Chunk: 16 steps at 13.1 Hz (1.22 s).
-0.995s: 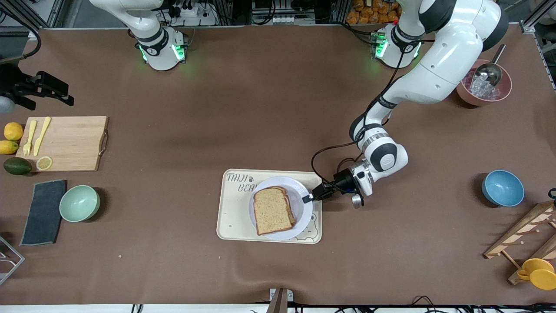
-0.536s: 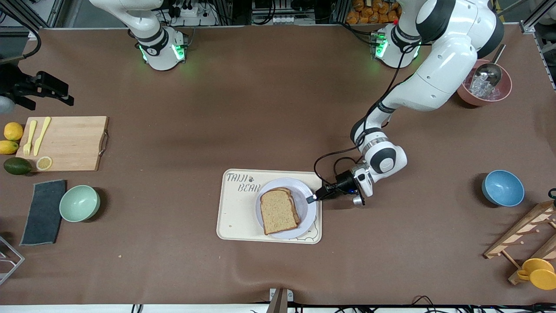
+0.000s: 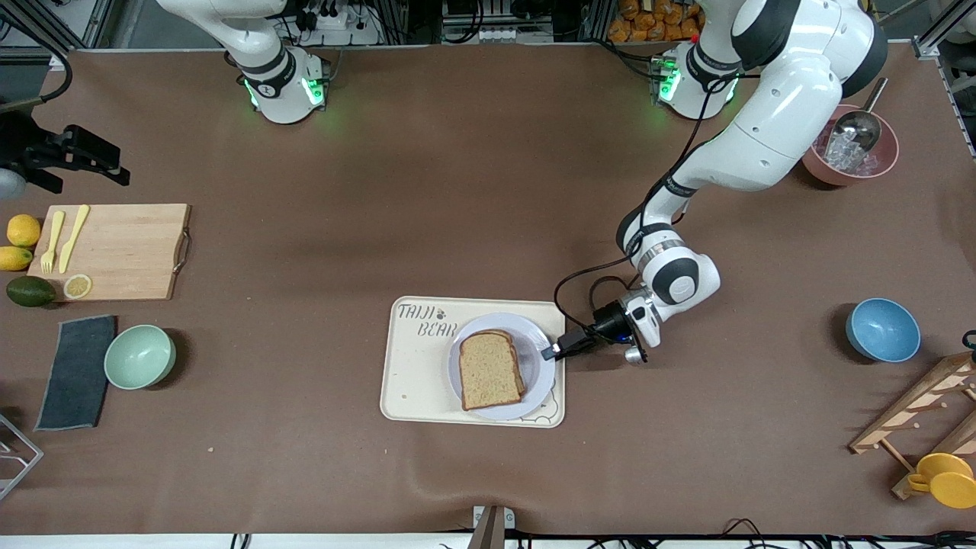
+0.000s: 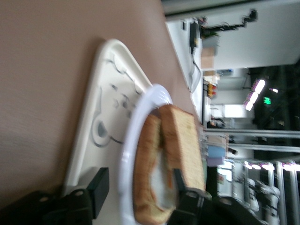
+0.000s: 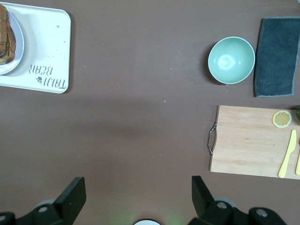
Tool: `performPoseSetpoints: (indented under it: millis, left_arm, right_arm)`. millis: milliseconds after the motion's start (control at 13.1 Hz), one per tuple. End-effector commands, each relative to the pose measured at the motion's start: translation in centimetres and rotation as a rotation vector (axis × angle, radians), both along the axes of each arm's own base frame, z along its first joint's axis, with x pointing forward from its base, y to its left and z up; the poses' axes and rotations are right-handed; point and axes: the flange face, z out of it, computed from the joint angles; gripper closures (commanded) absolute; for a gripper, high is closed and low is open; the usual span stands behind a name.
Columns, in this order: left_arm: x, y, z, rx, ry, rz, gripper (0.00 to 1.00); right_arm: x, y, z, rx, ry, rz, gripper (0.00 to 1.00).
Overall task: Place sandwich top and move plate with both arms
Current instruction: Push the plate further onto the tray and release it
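The sandwich top (image 3: pixel 489 370), a brown bread slice, lies on a lower slice on the lavender-white plate (image 3: pixel 538 364). The plate sits on the cream bear tray (image 3: pixel 415 385), at its end toward the left arm. My left gripper (image 3: pixel 550 353) is low at the plate's rim on that side, open. In the left wrist view the gripper (image 4: pixel 139 192) straddles the plate's rim (image 4: pixel 136 122) and the edge of the sandwich (image 4: pixel 185 140), with one finger clear of the rim over the tray (image 4: pixel 93 108). My right gripper (image 5: pixel 136 197) is open and empty, high over bare table, waiting.
A wooden cutting board (image 3: pixel 114 248) with a yellow fork and knife, lemons, an avocado, a green bowl (image 3: pixel 139 356) and a grey cloth lie at the right arm's end. A blue bowl (image 3: pixel 883 329), a pink ice bowl (image 3: pixel 848 156) and a wooden rack stand at the left arm's end.
The plate with the sandwich has slid across the tray toward the left arm's end. My left gripper has drawn back the same way. The right arm has not moved.
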Motion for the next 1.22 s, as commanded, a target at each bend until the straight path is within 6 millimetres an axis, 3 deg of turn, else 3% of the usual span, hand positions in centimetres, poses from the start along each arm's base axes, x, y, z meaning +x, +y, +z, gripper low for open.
performPoseSetpoints:
  millis: [0,536,842,1148]
  left_arm:
    - [0.7,2.0,1.0,0.133,0.022,-0.003,0.0]
    - [3.7,5.5,6.9,0.389,-0.015,-0.106,0.0]
    - [3.8,5.1,7.4,0.407,0.008,-0.122,0.0]
    - [4.4,5.7,10.3,0.451,-0.053,-0.15,0.0]
  right_arm:
    - [0.1,-0.4,0.1,-0.019,0.0,-0.011,0.0]
    - [-0.3,-1.5,0.5,-0.036,0.007,-0.019,0.0]
    - [-0.4,-2.9,0.6,-0.03,0.003,0.015,0.0]
    - [-0.4,-2.9,0.6,-0.03,0.002,0.017,0.0]
